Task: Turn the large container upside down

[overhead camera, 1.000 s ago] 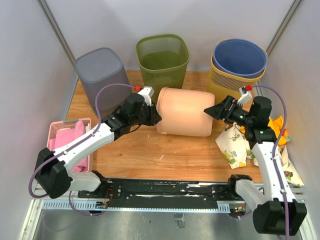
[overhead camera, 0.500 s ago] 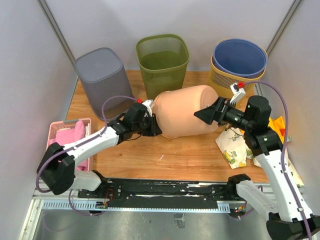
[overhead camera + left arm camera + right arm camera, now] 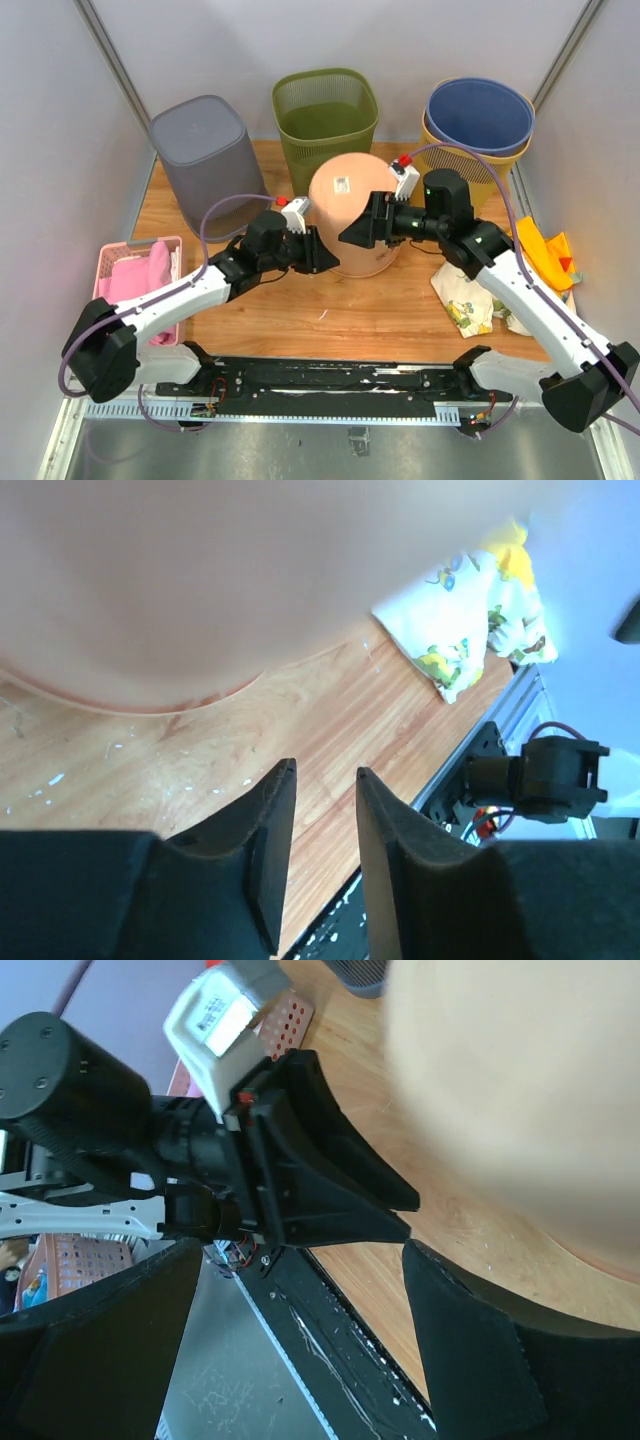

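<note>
The large peach container (image 3: 345,200) stands on the wooden table with its closed bottom and a white label facing up. Its rim rests on the wood in the left wrist view (image 3: 200,580). My left gripper (image 3: 318,258) sits well above the table at the container's front left; its jaws stand slightly apart and hold nothing (image 3: 325,780). My right gripper (image 3: 358,232) is wide open and empty at the container's front face. The right wrist view (image 3: 305,1250) shows the container (image 3: 520,1090) to its upper right and the left gripper's fingers (image 3: 330,1190) close ahead.
A grey bin (image 3: 205,150), a green mesh bin (image 3: 325,110) and a blue bin (image 3: 478,115) nested in a yellow one (image 3: 445,165) line the back. A pink basket (image 3: 112,262) sits at left. A patterned cloth (image 3: 465,290) and an orange cloth (image 3: 545,250) lie at right.
The container went from lying on its side to standing bottom up. My right arm swept left over it to its front face. My left gripper stayed well above the table, by its side.
</note>
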`<state>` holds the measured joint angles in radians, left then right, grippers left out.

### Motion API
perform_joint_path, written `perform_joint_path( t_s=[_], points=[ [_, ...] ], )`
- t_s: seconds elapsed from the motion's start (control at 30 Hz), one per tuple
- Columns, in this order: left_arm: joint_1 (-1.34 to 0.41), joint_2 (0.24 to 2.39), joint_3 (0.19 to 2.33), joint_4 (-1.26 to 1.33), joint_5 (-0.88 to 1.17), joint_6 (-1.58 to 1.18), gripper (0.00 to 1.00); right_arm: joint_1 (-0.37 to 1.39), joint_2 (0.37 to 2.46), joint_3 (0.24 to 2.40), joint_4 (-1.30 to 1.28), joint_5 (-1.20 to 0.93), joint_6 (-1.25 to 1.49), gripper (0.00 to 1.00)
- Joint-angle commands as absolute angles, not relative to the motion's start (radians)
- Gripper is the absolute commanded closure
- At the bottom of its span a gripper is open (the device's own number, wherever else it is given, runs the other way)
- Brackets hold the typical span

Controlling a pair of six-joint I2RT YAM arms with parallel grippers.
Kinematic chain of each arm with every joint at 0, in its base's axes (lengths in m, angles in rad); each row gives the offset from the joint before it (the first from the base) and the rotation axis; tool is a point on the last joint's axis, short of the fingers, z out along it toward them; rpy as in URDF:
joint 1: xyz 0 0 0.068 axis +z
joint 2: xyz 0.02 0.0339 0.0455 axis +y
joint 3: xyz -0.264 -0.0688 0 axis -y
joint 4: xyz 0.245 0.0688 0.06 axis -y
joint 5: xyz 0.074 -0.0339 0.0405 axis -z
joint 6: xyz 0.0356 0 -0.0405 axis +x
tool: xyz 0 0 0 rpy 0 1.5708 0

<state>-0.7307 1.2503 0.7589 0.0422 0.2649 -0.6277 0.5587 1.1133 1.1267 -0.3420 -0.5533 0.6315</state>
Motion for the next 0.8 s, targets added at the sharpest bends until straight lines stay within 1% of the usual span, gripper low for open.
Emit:
perform_joint_path(
  t_s=[0.0,0.1,0.2,0.27,0.3,0.37,0.43,0.5,0.57,0.67,0.77],
  points=[
    [-0.734,1.172,0.766,0.058,0.241,-0.624,0.6,0.58,1.133,1.209,-0.398,-0.512,0.597,0.17],
    [-0.734,1.104,0.794,-0.038,0.176,-0.595,0.52,0.579,1.105,1.286,-0.481,-0.404,0.523,0.16],
    [-0.733,1.034,0.837,-0.152,0.1,-0.556,0.47,0.561,1.042,1.302,-0.552,-0.192,0.445,0.16],
    [-0.734,0.996,0.884,-0.228,0.043,-0.53,0.41,0.507,1.01,1.301,-0.603,-0.079,0.419,0.16],
    [-0.733,0.981,0.911,-0.264,0.006,-0.522,0.39,0.457,0.999,1.291,-0.615,-0.058,0.418,0.16],
    [-0.732,0.965,0.96,-0.329,-0.064,-0.508,0.36,0.345,0.988,1.259,-0.61,-0.088,0.429,0.15],
    [-0.73,0.965,1.015,-0.382,-0.124,-0.503,0.33,0.235,1.001,1.222,-0.576,-0.185,0.451,0.16],
    [-0.722,0.976,1.06,-0.418,-0.145,-0.502,0.32,0.163,1.032,1.192,-0.529,-0.26,0.471,0.16],
    [-0.718,0.988,1.098,-0.437,-0.137,-0.5,0.31,0.132,1.077,1.176,-0.485,-0.324,0.487,0.16],
    [-0.705,1.012,1.15,-0.49,-0.153,-0.499,0.29,0.13,1.155,1.155,-0.402,-0.429,0.504,0.18],
    [-0.621,1.04,1.178,-0.553,-0.169,-0.501,0.28,0.132,1.22,1.131,-0.326,-0.49,0.523,0.18]
  ],
)
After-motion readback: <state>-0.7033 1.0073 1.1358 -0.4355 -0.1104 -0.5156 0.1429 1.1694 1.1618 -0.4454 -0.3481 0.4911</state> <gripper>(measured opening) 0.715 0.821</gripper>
